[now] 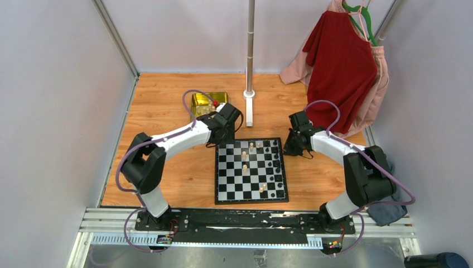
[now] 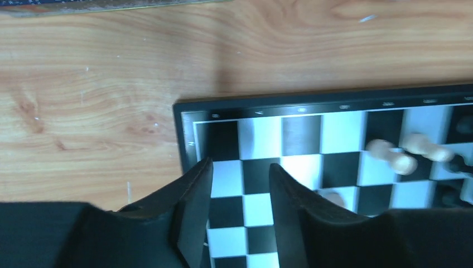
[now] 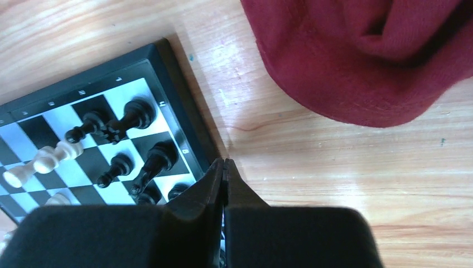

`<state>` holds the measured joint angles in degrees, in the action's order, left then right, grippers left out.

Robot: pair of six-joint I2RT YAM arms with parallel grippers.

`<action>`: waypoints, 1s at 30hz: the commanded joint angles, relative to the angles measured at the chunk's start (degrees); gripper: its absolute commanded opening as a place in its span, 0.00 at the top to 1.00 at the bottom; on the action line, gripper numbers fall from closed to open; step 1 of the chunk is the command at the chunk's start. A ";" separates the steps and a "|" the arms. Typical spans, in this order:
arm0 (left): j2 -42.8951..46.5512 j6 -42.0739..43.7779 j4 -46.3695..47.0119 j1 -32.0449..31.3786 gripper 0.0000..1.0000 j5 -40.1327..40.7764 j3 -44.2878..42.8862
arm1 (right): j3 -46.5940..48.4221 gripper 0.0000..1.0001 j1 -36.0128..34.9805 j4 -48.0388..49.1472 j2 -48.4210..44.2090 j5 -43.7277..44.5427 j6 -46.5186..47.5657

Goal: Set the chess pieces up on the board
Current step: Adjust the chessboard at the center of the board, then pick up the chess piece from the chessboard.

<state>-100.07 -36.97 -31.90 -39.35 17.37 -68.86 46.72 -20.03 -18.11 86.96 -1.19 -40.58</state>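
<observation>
Honestly, setup looks part done. Top view: the board (image 1: 251, 170) carries a good many chess pieces (image 1: 244, 155), with the left claw (image 1: 222, 139) over its far-left corner. Left wrist: jaws partly apart, gripping nothing, so I'd guess fetching another piece comes next. Right wrist: the right claw (image 3: 223, 163) is pinched shut and empty, just beside the board's edge.

The left arm (image 1: 178, 139) and right arm (image 1: 334, 146) are clad in white shells between black joints, trailed by looped lilac cables (image 1: 119, 167), bolted to a black plate (image 1: 245, 219) on a silver rail (image 1: 106, 226), and tipped with black wedge-shaped fingers (image 2: 192, 195).
</observation>
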 commanded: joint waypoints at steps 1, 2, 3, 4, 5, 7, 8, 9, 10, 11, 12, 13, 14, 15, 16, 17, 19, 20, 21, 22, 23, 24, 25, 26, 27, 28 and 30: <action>6.69 -0.57 2.37 -0.07 0.45 1.80 1.75 | 3.52 0.96 1.53 -3.97 -2.73 -2.50 2.49; 8.00 -0.56 1.82 -0.05 0.40 2.77 2.28 | 4.14 0.94 1.88 -5.39 -3.50 -1.82 3.45; 9.29 -0.64 1.44 -0.03 0.36 3.51 2.82 | 4.85 0.93 2.04 -6.02 -4.18 -1.16 3.92; 10.76 -0.64 1.26 -0.02 0.34 4.25 3.66 | 5.52 0.92 2.22 -7.12 -4.85 -0.43 4.74; 12.22 -0.65 1.23 -0.02 0.30 4.97 4.46 | 6.13 0.91 2.34 -8.42 -5.54 0.39 5.38; 14.88 -0.65 0.87 -0.02 0.26 5.79 5.86 | 7.01 0.89 2.53 -9.89 -6.58 1.15 6.43; 16.00 -0.65 0.57 -0.04 0.25 6.00 6.39 | 7.32 0.89 2.62 -10.34 -6.99 1.12 6.83; 17.34 -0.71 0.17 -0.02 0.24 6.34 6.99 | 7.59 0.88 2.63 -11.11 -7.32 2.85 7.17; 18.77 -0.85 -0.09 -0.02 0.23 6.56 7.74 | 7.74 0.87 2.61 -11.66 -7.66 3.16 7.40; 20.12 -1.17 -0.27 -0.02 0.23 6.81 8.63 | 7.77 0.86 2.63 -12.08 -8.02 3.02 7.63; 21.77 -1.55 -0.36 -0.02 0.23 7.08 9.70 | 7.77 0.85 2.63 -12.30 -8.52 2.79 7.84; 23.23 -1.99 -0.43 -0.02 0.23 7.27 10.89 | 7.70 0.84 2.64 -12.36 -9.01 2.34 8.09; 24.98 -2.49 -0.55 -0.02 0.23 7.47 12.26 | 7.69 0.82 2.59 -12.30 -9.41 2.09 8.58; 26.65 -3.06 -0.58 -0.02 0.24 7.65 13.71 | 7.75 0.80 2.48 -12.18 -9.72 0.49 9.44; 28.33 -3.59 -0.50 -0.02 0.24 7.70 15.19 | 8.14 0.78 2.34 -12.09 -9.77 -0.30 10.50; 30.07 -4.09 -0.46 -0.07 0.24 7.77 16.76 | 8.65 0.75 2.05 -12.07 -9.60 -1.60 11.82; 33.35 -4.79 -0.08 -0.04 0.23 7.54 20.00 | 10.68 0.71 0.89 -12.18 -8.73 -3.14 15.23; 34.97 -4.93 -0.08 -0.02 0.21 7.45 20.85 | 12.13 0.70 -0.02 -12.75 -7.96 -3.45 17.03; 36.86 -4.95 -0.01 -0.02 0.19 7.27 22.27 | 14.25 0.70 -1.40 -13.40 -6.68 -3.48 19.08; 38.22 -4.95 0.02 -0.02 0.16 7.24 23.34 | 16.00 0.69 -2.35 -14.02 -5.58 -3.50 20.37; 39.40 -4.95 0.19 -0.02 0.14 7.12 24.29 | 17.78 0.69 -3.39 -14.70 -4.20 -3.39 21.68; 40.43 -4.95 0.43 -0.04 0.12 6.82 25.24 | 19.64 0.68 -4.29 -15.47 -2.80 -3.24 22.56; 41.28 -5.00 0.77 -0.02 0.10 6.53 25.96 | 21.37 0.68 -5.26 -16.26 -1.14 -3.11 23.52; 41.88 -5.15 0.89 -0.02 0.08 6.25 26.57 | 23.28 0.67 -6.28 -17.09 0.38 -3.00 24.32; 42.31 -5.44 0.90 -0.02 0.06 6.12 27.10 | 25.51 0.66 -7.24 -17.69 2.12 -2.70 25.13; 42.50 -5.54 0.88 -0.02 0.05 5.92 27.35 | 26.53 0.65 -8.28 -18.18 3.01 -2.17 25.98; 42.67 -5.80 0.88 -0.02 0.01 5.61 27.83 | 29.71 0.64 -10.07 -19.16 5.69 -1.45 27.35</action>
<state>-58.28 -41.56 -31.83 -39.46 23.14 -42.13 72.07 -26.98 -32.21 88.86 -3.44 -18.52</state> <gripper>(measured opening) 0.967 0.353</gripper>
